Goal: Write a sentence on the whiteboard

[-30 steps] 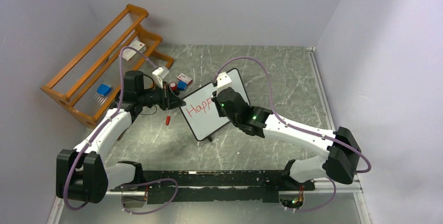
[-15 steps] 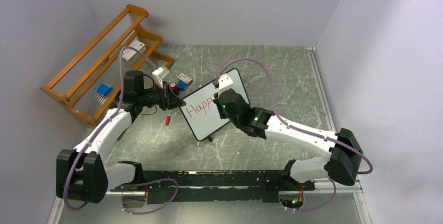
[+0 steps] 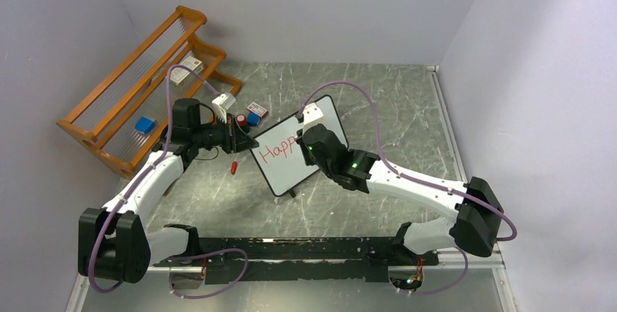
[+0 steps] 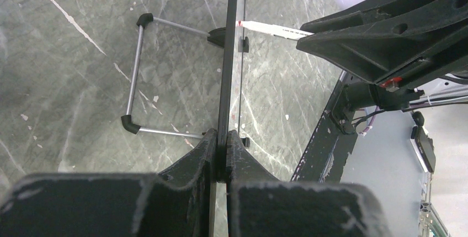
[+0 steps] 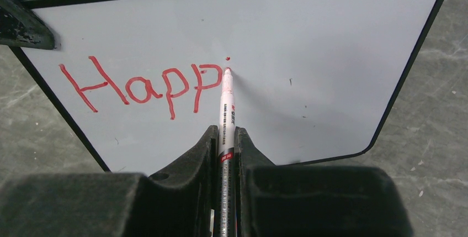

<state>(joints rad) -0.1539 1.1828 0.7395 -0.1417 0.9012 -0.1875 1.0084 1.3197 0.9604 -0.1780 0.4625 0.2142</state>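
left pincer pinches whiteboard edge | right pincer pinches marker, tip on whiteboard | sentence reads "Happ" and a dot

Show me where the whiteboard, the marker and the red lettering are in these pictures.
whiteboard (image 5: 331, 54): right wrist view, bare white surface.
marker (image 5: 225, 110): right wrist view, white barrel.
red lettering (image 5: 149, 89): right wrist view, the letter a.

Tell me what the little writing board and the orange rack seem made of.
The whiteboard: a smooth white sheet, likely coated, in a thin black frame that looks plastic. The rack: probably varnished wood, judging by its warm orange sheen and rounded rail ends.
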